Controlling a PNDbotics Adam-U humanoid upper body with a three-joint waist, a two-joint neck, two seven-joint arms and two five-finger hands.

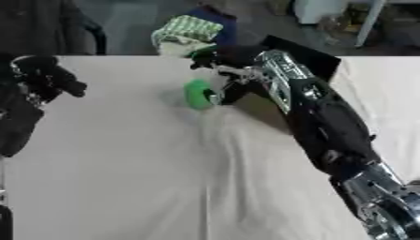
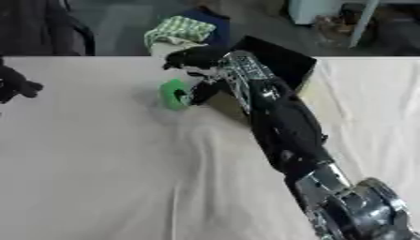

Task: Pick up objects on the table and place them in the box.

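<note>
A bright green object (image 1: 196, 93) sits at the far middle of the cloth-covered table (image 1: 115, 154). My right arm reaches in from the lower right, and my right hand (image 1: 223, 70) is directly over the green object, a dark finger curled against its right side. Whether the object is lifted off the cloth I cannot tell. Behind the wrist a black box (image 2: 283, 56) stands at the table's far edge, largely hidden by the arm; a brown face (image 2: 229, 107) shows beneath the forearm. My left hand (image 1: 45, 77) hangs at the far left, away from everything.
A green-and-white checked cloth (image 1: 189, 29) lies on something just past the far edge. A dark chair (image 1: 41, 23) stands at the back left. A crease in the tablecloth (image 1: 205, 164) runs toward me from the green object.
</note>
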